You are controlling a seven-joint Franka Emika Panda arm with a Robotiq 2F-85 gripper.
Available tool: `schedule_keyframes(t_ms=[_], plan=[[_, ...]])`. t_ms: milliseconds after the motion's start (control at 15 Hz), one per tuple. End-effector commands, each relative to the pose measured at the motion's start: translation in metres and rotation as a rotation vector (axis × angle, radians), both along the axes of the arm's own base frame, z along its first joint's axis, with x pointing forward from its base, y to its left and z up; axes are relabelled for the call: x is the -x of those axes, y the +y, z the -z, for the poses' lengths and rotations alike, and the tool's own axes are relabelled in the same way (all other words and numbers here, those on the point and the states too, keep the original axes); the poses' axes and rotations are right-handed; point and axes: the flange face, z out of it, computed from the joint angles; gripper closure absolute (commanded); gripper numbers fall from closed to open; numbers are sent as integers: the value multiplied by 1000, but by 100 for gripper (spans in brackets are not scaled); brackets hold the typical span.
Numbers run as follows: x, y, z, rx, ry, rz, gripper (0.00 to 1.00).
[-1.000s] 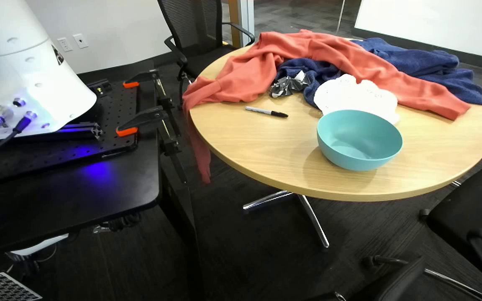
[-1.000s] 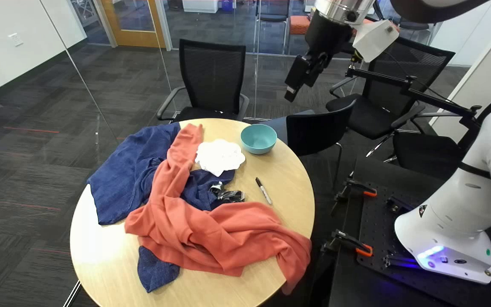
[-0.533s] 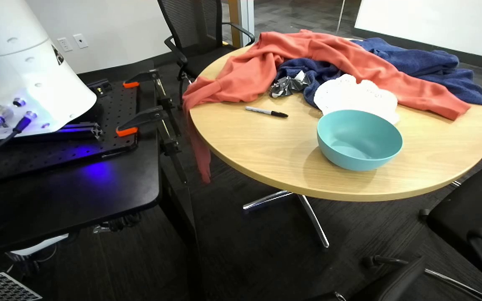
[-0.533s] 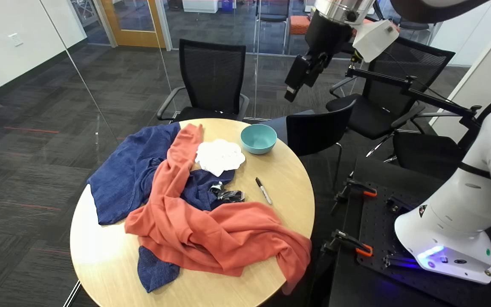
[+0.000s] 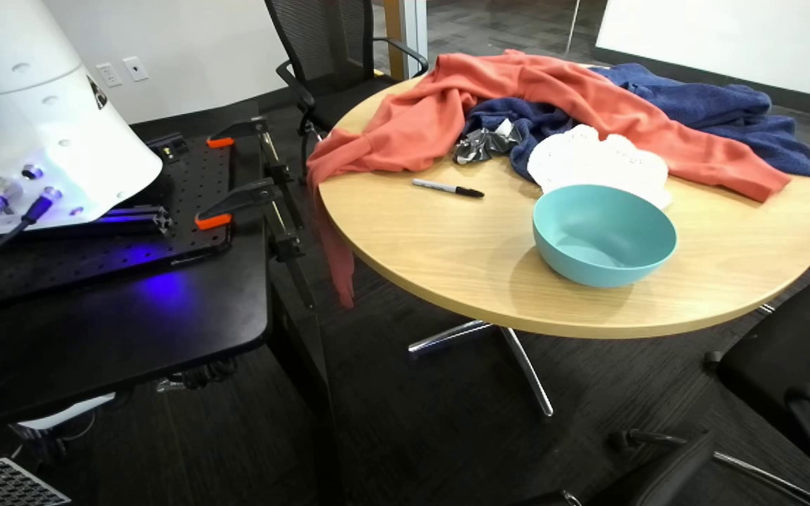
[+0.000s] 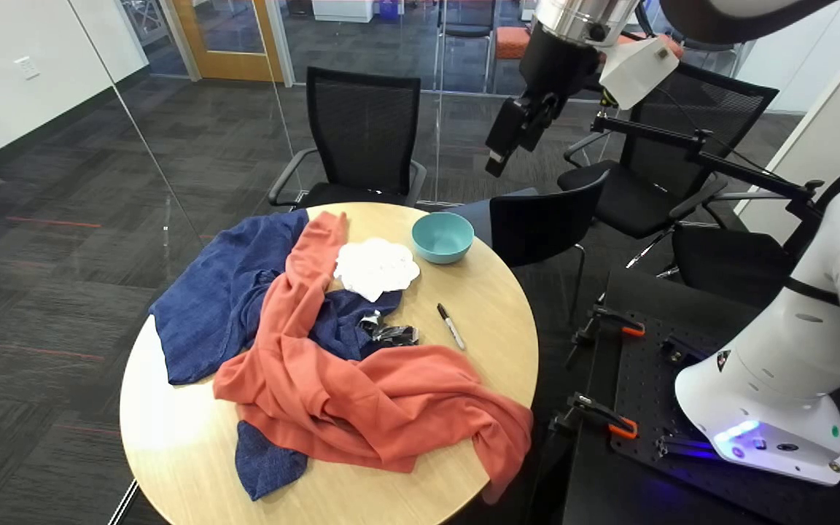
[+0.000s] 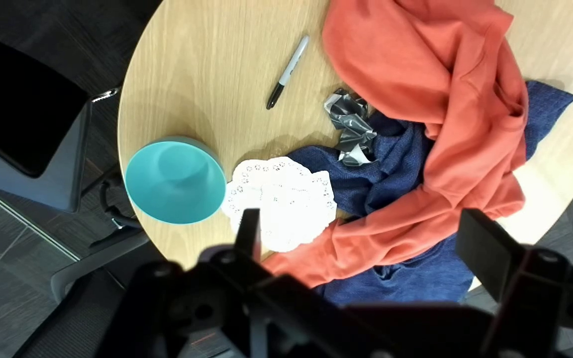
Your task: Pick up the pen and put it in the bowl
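Note:
The pen, a grey marker with a black cap, lies flat on the round wooden table in both exterior views (image 5: 448, 187) (image 6: 451, 327) and in the wrist view (image 7: 288, 72). The teal bowl (image 5: 598, 270) stands upright near the table edge, with nothing seen inside; it also shows in an exterior view (image 6: 443, 239) and the wrist view (image 7: 175, 184). My gripper (image 7: 363, 221) is open and holds nothing. In an exterior view the gripper (image 6: 496, 162) hangs high above the table's level, apart from pen and bowl.
A white doily (image 7: 286, 204) lies beside the bowl. A crumpled black wrapper (image 7: 351, 127) lies near the pen. An orange garment (image 6: 362, 394) and dark blue cloth (image 6: 227, 306) spread over the table (image 6: 496, 306). Black chairs (image 6: 365, 131) stand around it.
My arm and gripper have shifted very slightly to the left in an exterior view. The pen, bowl and cloths have not moved.

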Motion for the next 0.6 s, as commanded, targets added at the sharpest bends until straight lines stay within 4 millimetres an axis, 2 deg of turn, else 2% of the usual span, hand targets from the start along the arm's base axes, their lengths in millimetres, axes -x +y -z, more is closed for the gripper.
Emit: schedule_keyframes(t_ms=[0,267,533], plan=[[-18,-6,24,-6,9,46,0],[-40,-13,68,-26,26,139,0],[-53,-14,124,-43,84,271,0]])
